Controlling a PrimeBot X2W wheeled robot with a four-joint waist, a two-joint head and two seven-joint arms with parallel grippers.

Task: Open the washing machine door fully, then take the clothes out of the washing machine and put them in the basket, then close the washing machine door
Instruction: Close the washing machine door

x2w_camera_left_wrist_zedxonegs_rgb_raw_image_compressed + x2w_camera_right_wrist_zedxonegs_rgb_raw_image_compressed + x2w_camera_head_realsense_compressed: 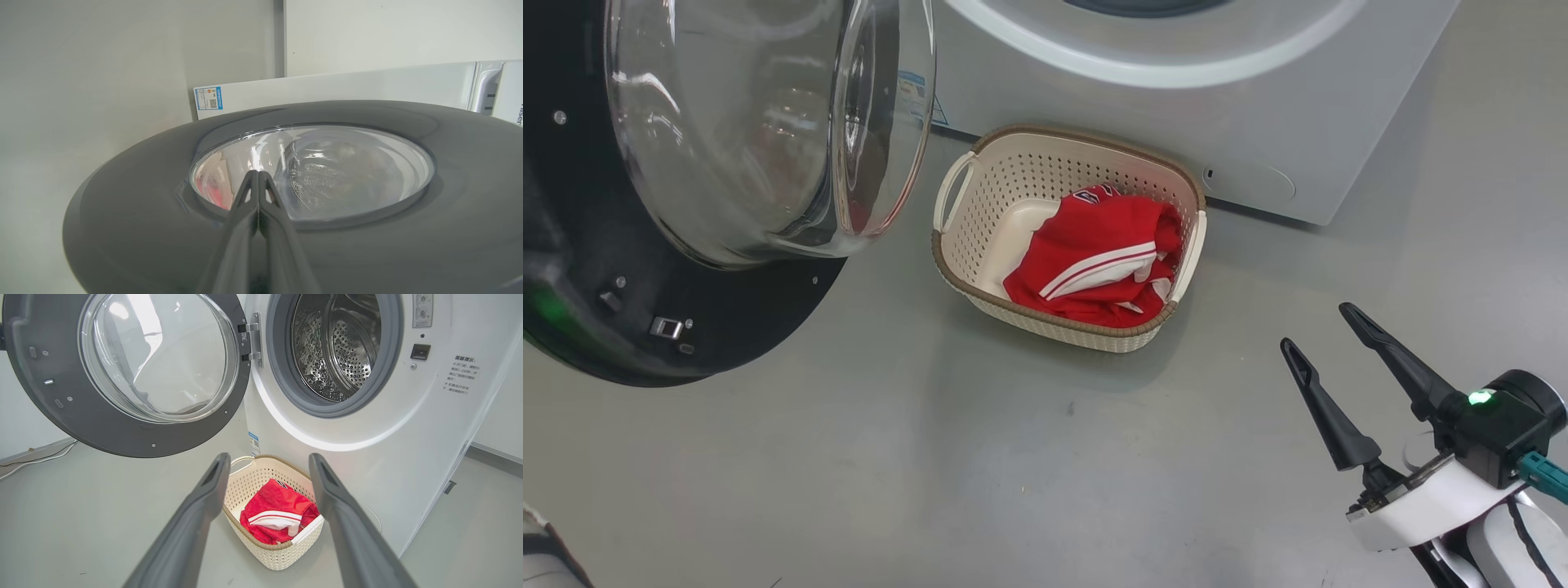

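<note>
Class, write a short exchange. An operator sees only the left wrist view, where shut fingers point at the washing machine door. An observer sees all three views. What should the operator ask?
Operator: My left gripper is shut and pointing at the outer face of the washing machine door. Where are the clothes?
Observer: The clothes lie in the basket on the floor.
Operator: Is anything in the drum?
Observer: The part of the drum that the right wrist view shows is bare metal.

The left gripper point(258, 176) has its two fingers pressed together. The right gripper point(1315, 327) holds its fingers spread wide apart.
</note>
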